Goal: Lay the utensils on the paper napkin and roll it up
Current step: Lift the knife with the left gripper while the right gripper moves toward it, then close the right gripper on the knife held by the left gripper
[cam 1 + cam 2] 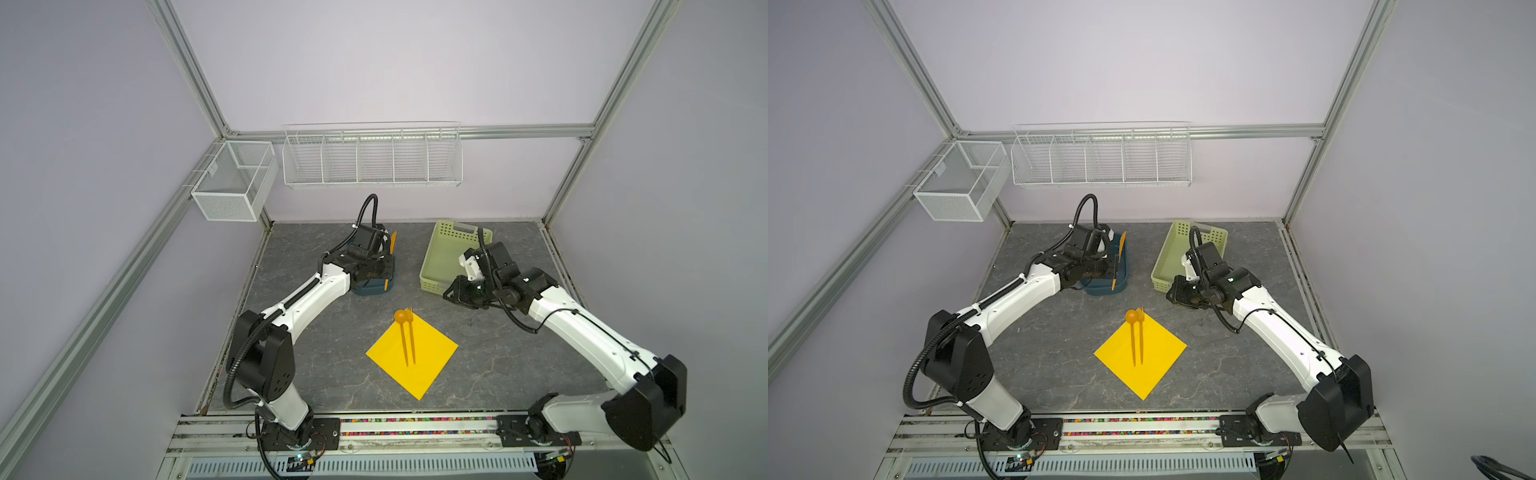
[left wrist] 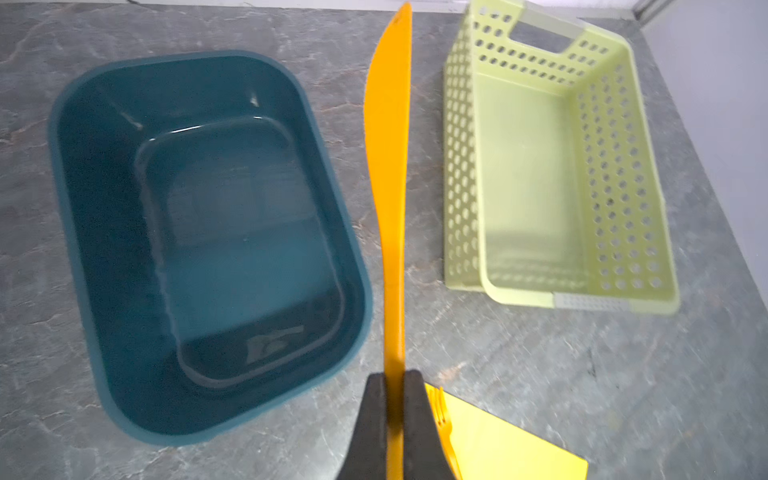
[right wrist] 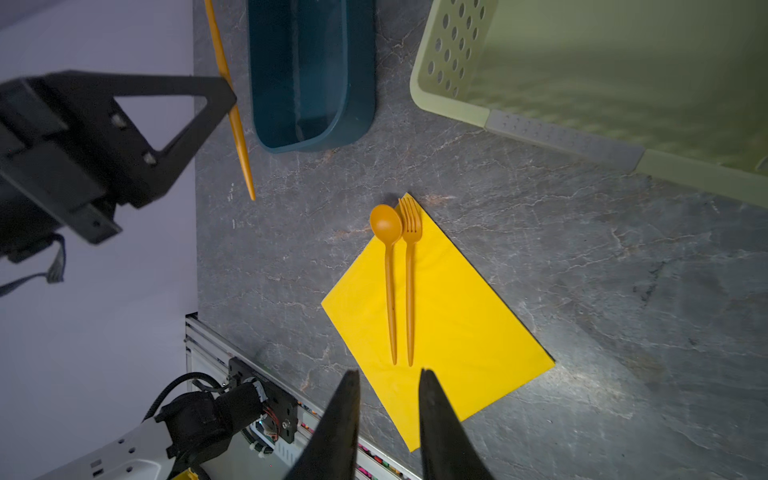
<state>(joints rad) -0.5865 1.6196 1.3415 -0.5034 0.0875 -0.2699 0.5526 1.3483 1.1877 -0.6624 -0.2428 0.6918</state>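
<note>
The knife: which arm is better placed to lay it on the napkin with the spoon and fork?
Left. The left pincer is shut on the orange knife beside the blue tub. The right pincer hangs empty, jaws apart, near the green basket.

Nothing legible anywhere in this one: no words, no numbers, no brand marks. The closest candidate is a pale mark (image 2: 272,343) on the floor of the dark teal tub (image 2: 83,208) in the left wrist view, too smeared to read. There's also a small tag (image 1: 212,168) on the white mesh basket (image 1: 224,203) in a top view — far too small to make out.
</note>
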